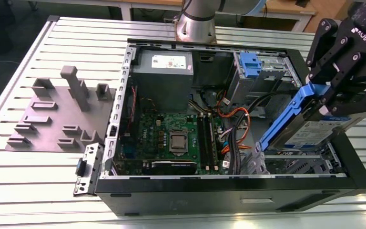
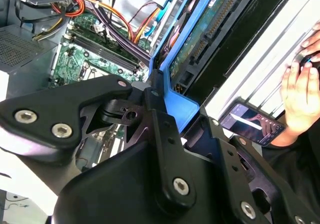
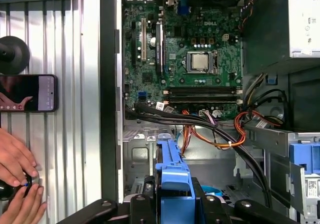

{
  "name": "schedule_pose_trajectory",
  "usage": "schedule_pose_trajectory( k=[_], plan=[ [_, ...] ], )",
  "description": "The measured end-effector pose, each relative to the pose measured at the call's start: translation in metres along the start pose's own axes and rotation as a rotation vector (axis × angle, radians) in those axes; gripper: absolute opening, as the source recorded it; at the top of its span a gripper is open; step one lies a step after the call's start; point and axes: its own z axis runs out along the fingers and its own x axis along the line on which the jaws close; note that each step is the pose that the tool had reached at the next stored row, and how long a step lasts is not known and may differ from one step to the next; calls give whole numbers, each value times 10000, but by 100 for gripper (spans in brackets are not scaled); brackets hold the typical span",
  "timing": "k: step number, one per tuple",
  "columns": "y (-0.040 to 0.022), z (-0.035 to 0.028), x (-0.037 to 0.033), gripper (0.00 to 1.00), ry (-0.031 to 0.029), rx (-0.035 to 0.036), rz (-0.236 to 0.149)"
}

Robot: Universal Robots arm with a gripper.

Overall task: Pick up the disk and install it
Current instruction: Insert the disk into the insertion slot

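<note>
Pick done, install pending: gripper (image 1: pixel 326 102) was clamped on the disk (image 1: pixel 297 126), held tilted above the open computer case (image 1: pixel 234 183) near its drive bay (image 1: pixel 297 162), not yet seated.

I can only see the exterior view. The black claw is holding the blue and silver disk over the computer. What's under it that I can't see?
Observer: In the first wrist view, the disk hangs over a grey metal bay at the case's edge.
Operator: Is anybody near the robot?
Observer: Yes. A person's hands rest on the table just outside the case.
Operator: Anything else there?
Observer: A phone lies flat on the table beside those hands.
Operator: How is the claw gripping?
Observer: In the second wrist view, the gripper is clamped on the disk's blue rail.
</note>
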Motion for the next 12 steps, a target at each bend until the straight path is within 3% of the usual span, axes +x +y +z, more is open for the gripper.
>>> schedule_pose_trajectory(
  k=[12],
  plan=[
    [-15,57,4,36,-2,0,-2]
  ],
)
